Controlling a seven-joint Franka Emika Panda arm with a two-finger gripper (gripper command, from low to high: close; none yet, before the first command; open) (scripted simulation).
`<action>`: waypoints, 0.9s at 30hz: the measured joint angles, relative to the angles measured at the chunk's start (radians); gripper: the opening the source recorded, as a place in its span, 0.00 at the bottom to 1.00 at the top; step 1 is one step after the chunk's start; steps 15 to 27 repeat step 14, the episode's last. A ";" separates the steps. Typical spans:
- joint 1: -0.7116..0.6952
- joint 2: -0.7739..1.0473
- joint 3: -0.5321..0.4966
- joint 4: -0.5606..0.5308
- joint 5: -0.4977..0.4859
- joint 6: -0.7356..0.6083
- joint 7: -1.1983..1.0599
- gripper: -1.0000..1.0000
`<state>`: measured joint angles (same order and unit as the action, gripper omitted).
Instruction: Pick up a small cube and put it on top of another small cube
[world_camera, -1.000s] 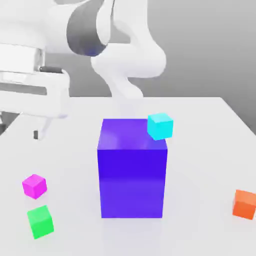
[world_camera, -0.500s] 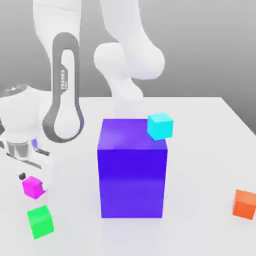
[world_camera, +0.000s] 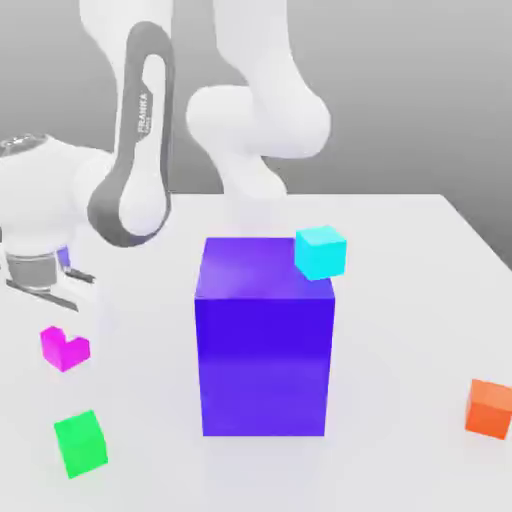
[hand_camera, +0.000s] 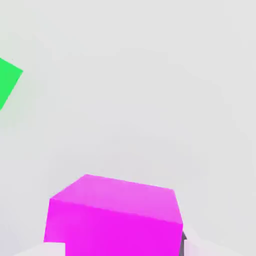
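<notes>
A small magenta cube (world_camera: 72, 352) hangs a little above the white table at the exterior view's left, with my gripper (world_camera: 63, 335) shut on it from above. One white finger covers the cube's upper middle. In the hand view the magenta cube (hand_camera: 115, 215) sits close between the fingers. A small green cube (world_camera: 80, 442) rests on the table just in front of the held cube, and it is the green cube (hand_camera: 7, 82) seen off to one side in the hand view.
A tall blue block (world_camera: 265, 340) stands mid-table, right of the gripper. A cyan cube (world_camera: 321, 252) sits at its upper far right corner. An orange cube (world_camera: 489, 407) lies near the right edge. The white arm (world_camera: 140, 150) rises behind the block.
The gripper came down at the left over the magenta cube, closed its fingers on it, and has lifted it slightly off the table. The other cubes have not moved.
</notes>
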<state>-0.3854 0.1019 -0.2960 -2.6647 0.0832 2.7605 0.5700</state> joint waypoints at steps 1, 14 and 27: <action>0.020 0.000 0.009 0.023 -0.007 -0.023 0.046 0.00; 0.103 0.177 0.107 0.173 0.058 0.002 0.243 1.00; 0.103 0.177 0.107 0.173 0.058 0.002 0.243 1.00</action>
